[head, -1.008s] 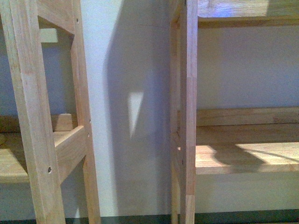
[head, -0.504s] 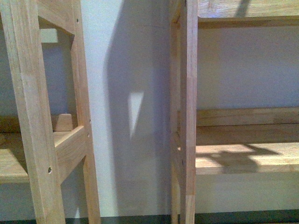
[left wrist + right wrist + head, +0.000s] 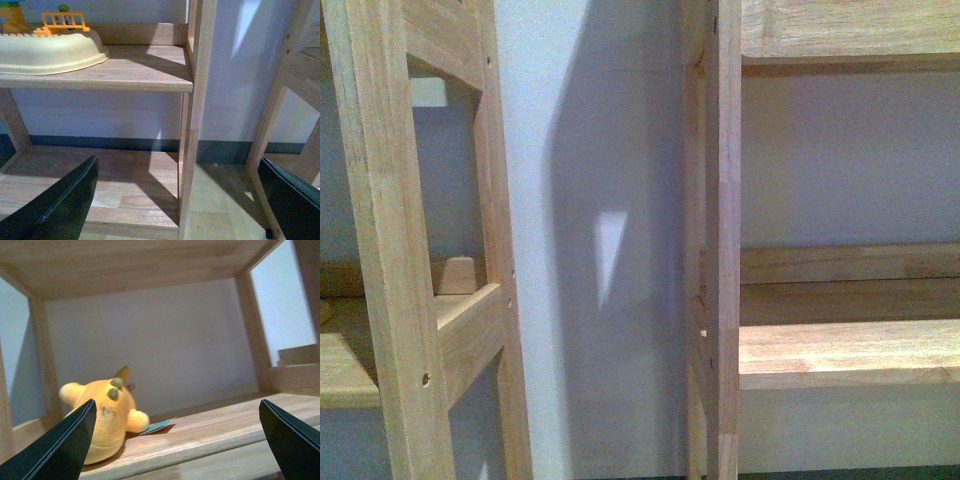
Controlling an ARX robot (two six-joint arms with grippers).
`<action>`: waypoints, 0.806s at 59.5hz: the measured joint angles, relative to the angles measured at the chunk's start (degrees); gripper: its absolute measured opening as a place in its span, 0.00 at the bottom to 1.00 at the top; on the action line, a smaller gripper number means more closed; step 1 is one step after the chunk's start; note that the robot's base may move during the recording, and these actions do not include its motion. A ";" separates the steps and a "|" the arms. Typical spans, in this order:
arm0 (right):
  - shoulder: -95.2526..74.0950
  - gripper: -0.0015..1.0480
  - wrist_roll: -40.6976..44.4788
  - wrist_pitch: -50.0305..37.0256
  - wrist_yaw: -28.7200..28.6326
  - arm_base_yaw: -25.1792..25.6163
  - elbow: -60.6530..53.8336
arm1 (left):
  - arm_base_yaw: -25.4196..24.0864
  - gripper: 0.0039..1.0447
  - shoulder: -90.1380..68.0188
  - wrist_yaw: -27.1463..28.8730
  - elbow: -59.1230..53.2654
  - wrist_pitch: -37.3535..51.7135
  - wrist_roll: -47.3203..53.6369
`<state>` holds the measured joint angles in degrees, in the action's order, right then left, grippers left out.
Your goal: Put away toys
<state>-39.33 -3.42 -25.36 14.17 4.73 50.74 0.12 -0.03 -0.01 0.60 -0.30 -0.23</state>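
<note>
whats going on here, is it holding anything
Nothing is held. The right gripper is open, its dark fingers spread before a yellow plush toy lying on a wooden shelf. The left gripper is open too, facing another shelf unit where a cream toy boat sits.
</note>
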 joint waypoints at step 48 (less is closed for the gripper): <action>33.09 0.94 -4.37 13.70 -0.02 -1.42 -46.86 | 0.00 0.94 0.00 0.00 0.00 0.00 0.00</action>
<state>-6.24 -7.79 -11.66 14.15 3.31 3.88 0.12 -0.03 -0.01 0.60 -0.30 -0.23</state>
